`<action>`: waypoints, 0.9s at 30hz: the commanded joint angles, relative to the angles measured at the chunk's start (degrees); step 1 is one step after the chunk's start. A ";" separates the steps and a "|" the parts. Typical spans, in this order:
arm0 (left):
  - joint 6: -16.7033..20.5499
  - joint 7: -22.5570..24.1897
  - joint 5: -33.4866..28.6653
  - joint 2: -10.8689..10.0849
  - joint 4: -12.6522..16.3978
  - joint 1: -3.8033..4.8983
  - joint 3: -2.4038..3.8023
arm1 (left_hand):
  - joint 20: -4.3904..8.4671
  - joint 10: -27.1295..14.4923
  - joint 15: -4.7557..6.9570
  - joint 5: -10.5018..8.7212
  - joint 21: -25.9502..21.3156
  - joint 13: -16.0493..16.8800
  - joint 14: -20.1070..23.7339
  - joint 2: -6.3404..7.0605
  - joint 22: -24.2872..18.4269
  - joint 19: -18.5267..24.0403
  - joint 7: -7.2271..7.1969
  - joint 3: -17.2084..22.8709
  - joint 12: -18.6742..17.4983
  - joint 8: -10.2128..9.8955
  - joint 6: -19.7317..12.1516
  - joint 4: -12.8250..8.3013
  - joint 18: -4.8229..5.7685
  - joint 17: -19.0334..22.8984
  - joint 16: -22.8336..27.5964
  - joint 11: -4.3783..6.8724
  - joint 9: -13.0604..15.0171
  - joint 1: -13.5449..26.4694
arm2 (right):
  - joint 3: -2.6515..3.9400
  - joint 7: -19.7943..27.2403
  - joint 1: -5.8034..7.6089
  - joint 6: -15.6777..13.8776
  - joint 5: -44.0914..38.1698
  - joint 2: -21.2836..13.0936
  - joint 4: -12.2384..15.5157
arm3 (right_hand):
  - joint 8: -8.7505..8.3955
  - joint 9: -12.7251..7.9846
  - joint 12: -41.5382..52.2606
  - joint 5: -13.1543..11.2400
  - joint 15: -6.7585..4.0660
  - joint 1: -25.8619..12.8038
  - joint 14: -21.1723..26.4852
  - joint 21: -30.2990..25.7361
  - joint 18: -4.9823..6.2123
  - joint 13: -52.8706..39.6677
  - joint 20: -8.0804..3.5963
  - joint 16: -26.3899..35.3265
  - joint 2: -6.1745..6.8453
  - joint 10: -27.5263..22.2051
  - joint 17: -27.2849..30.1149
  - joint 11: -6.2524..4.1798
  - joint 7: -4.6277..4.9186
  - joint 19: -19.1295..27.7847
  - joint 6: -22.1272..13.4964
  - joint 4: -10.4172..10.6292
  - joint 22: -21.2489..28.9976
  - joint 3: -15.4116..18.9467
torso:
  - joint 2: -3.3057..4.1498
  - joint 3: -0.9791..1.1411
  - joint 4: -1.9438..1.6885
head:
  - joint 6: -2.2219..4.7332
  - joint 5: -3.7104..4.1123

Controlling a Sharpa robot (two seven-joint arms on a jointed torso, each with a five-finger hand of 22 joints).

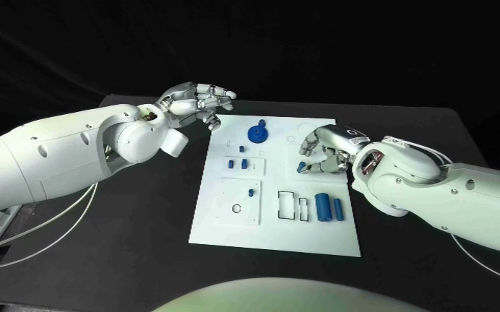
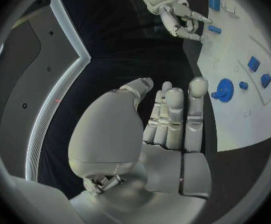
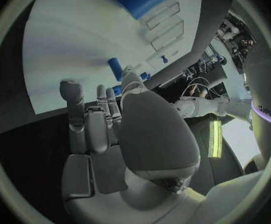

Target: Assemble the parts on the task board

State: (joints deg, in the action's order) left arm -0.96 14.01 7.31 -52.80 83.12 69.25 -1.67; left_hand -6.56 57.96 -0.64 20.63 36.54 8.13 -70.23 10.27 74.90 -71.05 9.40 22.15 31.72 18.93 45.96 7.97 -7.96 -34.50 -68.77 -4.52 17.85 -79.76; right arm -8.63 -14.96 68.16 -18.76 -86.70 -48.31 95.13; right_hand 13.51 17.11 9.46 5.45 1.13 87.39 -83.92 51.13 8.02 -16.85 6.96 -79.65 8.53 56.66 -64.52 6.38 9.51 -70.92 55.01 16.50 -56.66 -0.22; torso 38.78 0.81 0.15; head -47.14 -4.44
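Blue pieces dot the white board point(image 1: 273, 234) in the middle of the black table point(image 1: 136, 240). Closest to the action is a small blue peg point(image 1: 302, 167) lying on the board's right side, just beside the fingertips of the right hand point(image 1: 325, 152), which hovers low over that edge. From where I stand its fingers look curled downward, but whether they already pinch the peg I cannot tell. The peg's long axis is too small to judge. Over the board's far left corner, the left hand point(image 1: 198, 102) hangs well apart from the peg, fingers loosely bent and holding nothing. Two blue cylinders point(image 1: 329, 207) lie side by side nearer the front, long axes running front to back.
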 commanded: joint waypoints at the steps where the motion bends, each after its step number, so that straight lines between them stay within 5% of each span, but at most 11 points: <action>1: -1.00 0.10 -0.02 0.04 0.07 0.03 0.03 | -0.06 0.19 -0.03 0.34 -0.08 -0.08 -0.04 0.30 2.70 -0.26 0.03 0.38 -0.23 0.37 -0.24 0.11 -0.84 0.00 -0.22 -0.37 0.09 0.03 | -0.04 0.73 -0.25 3.10 -0.32 0.20 -0.05 | -0.33 -0.16 -0.61 0.39 0.44 0.45 -0.85 -0.05 0.64 0.77 -0.07 0.15 0.07 0.47 0.19 -0.07 0.12 -0.27 0.46 0.01 0.01 -0.41 | -0.04 0.00 0.02 | -0.15 0.00; 11: -1.07 0.04 0.13 0.24 -0.11 0.03 0.03 | -0.06 0.19 -0.04 0.35 0.03 -0.08 -0.09 0.27 2.73 -0.30 0.03 0.40 -0.23 0.42 -0.27 0.12 -0.82 -0.14 -0.28 -0.37 0.11 0.06 | -0.08 0.91 -0.72 2.98 -1.02 1.04 -0.09 | -0.94 -0.97 -2.07 0.85 0.16 1.51 -1.48 0.95 0.45 3.42 -0.25 -0.92 -0.99 3.39 -1.76 -0.43 -0.26 -1.41 1.01 -0.10 -1.10 -2.62 | -0.04 0.02 0.04 | -0.24 0.11; 16: -1.07 0.01 0.17 0.25 -0.11 0.03 0.03 | -0.06 0.20 -0.04 0.37 0.03 -0.08 -0.09 0.22 2.73 -0.30 0.04 0.44 -0.23 0.47 -0.31 0.14 -0.82 -0.15 -0.29 -0.38 0.13 0.08 | -0.08 1.01 -0.80 1.96 -1.19 1.20 -0.14 | -1.62 -1.92 -4.13 -1.04 -0.37 4.45 -1.93 3.29 -0.04 6.38 -0.75 -2.10 -2.06 8.31 -3.48 -0.93 -0.67 -2.79 1.90 -0.02 -3.48 -9.21 | -0.03 0.02 0.02 | -0.22 0.18; 27: -1.10 -0.20 0.29 0.21 -0.09 0.03 0.03 | -0.07 0.21 -0.05 0.40 0.08 -0.08 -0.10 0.15 2.75 -0.34 0.05 0.50 -0.23 0.53 -0.38 0.18 -0.81 -0.15 -0.31 -0.39 0.16 0.14 | -0.09 0.68 -0.94 1.97 -1.81 1.38 -0.29 | -1.22 -1.99 -5.80 -1.68 -0.94 2.74 -1.85 4.44 -0.24 9.49 -1.11 -2.35 0.72 12.23 -3.21 -1.61 -1.27 -3.24 4.05 -0.51 -5.19 -20.92 | -0.07 0.02 0.04 | -0.38 0.17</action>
State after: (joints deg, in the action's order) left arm -1.11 13.77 7.45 -52.67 82.94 69.25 -1.68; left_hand -6.56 57.96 -0.64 20.84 36.54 8.13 -70.23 10.27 74.91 -71.05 9.40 22.31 31.73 19.21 45.97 8.14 -7.96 -34.58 -68.77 -4.51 17.97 -79.76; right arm -8.67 -14.48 67.33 -17.09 -87.25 -47.01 94.78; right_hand 11.95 15.01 3.81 3.73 0.68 90.12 -83.95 55.36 8.00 -7.48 6.05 -81.91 8.88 68.49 -67.79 4.70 8.21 -73.89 58.75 16.14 -61.78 -20.23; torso 38.73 0.85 0.16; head -47.47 -4.27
